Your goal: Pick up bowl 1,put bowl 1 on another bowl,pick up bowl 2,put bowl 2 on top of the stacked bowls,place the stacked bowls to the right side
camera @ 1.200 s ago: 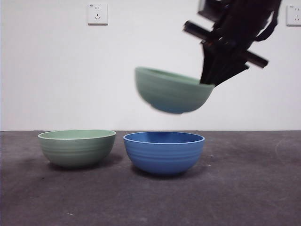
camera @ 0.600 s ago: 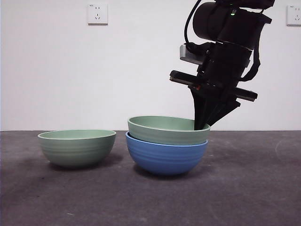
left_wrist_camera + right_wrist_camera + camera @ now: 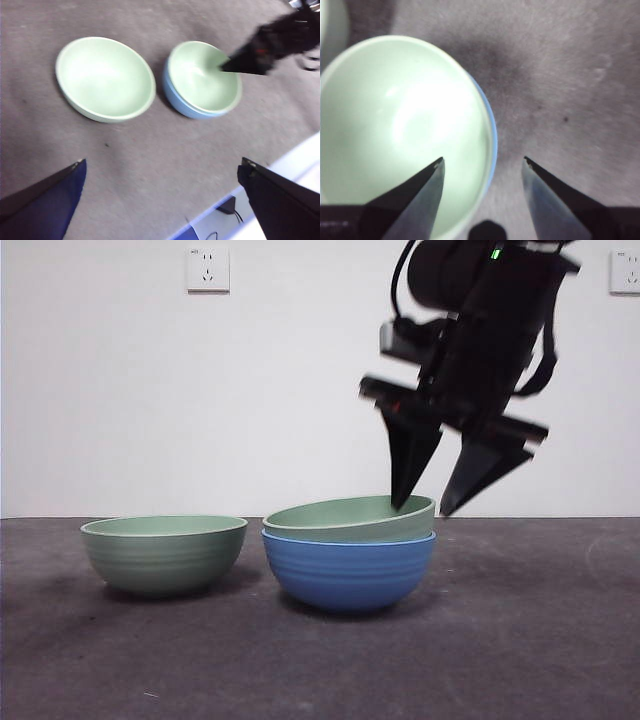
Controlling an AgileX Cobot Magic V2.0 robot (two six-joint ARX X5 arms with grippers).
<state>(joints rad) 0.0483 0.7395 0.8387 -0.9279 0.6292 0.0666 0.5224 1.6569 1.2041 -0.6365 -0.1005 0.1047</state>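
Dark grey felt-like table surface (image 3: 520, 660), plain white wall (image 3: 150, 390) behind — two white wall sockets, one upper left (image 3: 207, 269), one at the upper right edge (image 3: 625, 272).

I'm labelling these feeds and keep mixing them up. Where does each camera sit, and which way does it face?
Front view: low at table height, looking level at the blue bowl, nested green bowl and lone green bowl; right pincer open above the rim.
Left wrist view: high, looking down on all bowls; left pincer open.
Right wrist view: close above the nested bowl's rim; own jaws straddle it.
All three share the nested pair.
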